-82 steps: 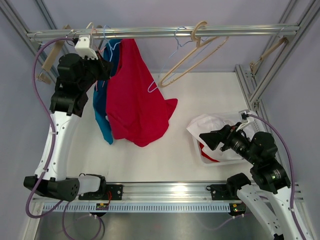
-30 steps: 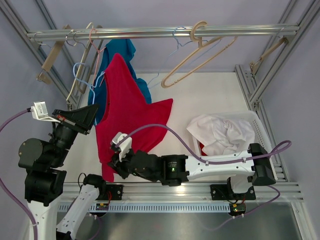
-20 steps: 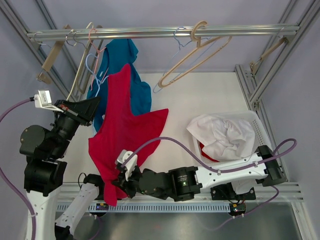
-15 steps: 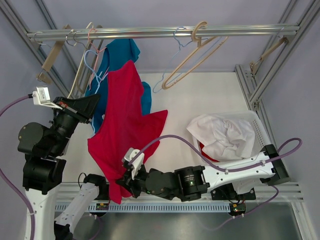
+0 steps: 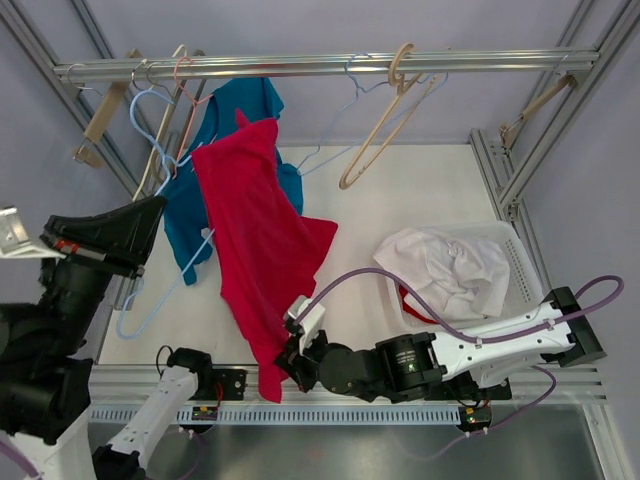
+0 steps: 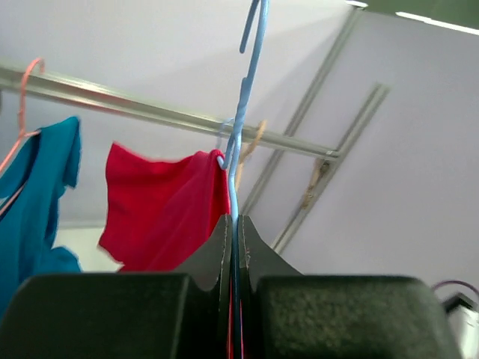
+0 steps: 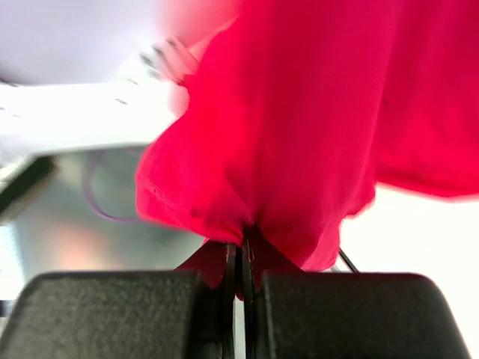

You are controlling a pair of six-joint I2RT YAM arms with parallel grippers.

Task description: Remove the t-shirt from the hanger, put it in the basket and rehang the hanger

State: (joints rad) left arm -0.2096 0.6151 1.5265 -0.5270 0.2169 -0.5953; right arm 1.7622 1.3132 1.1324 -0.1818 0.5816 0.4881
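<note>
While the left gripper (image 6: 233, 224) is pinched shut on the thin wire of a light blue hanger (image 6: 238, 134), the right gripper (image 7: 243, 250) is clamped tight on a bunched fold at the lower edge of the red t-shirt (image 5: 260, 230). From above, the t-shirt stretches as a long slanted band from just below the rail (image 5: 320, 65) down over the worktop (image 5: 400, 190) to the near edge, where its bottom end drapes over the right gripper's tip. In the left wrist view an upper corner of the red cloth meets the hanger wire just above the closed fingers (image 6: 217, 239); whether it is hooked there or only touching, I cannot tell. A teal shirt (image 5: 235, 105) hangs behind the red one, partly covered by it, on the rail's left part. Beige hangers (image 5: 400, 110) dangle tilted from the rail further right. At the right side, a white basket (image 5: 525, 270) holds crumpled white cloth (image 5: 440, 265).
</note>
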